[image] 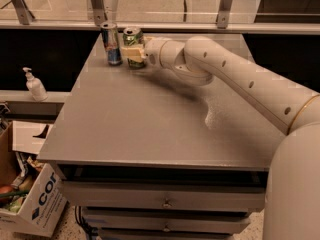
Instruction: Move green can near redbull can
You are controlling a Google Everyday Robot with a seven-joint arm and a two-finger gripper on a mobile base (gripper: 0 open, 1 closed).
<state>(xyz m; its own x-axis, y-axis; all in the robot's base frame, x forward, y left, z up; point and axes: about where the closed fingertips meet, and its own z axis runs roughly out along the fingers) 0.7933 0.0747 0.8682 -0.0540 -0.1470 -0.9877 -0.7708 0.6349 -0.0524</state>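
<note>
The green can (133, 38) stands upright at the far left of the grey table (150, 114), right beside the redbull can (111, 43), a slim silver-blue can to its left. A narrow gap separates the two cans. My gripper (132, 53) reaches in from the right at the end of the white arm (225, 74), and its pale fingers (131, 49) wrap the middle of the green can. The lower part of the green can shows below the fingers.
A white pump bottle (35, 85) stands on a ledge left of the table. A cardboard box (30, 199) with clutter sits on the floor at lower left. The table has drawers (165, 201) below its front edge. Metal posts (97, 4) rise behind the table.
</note>
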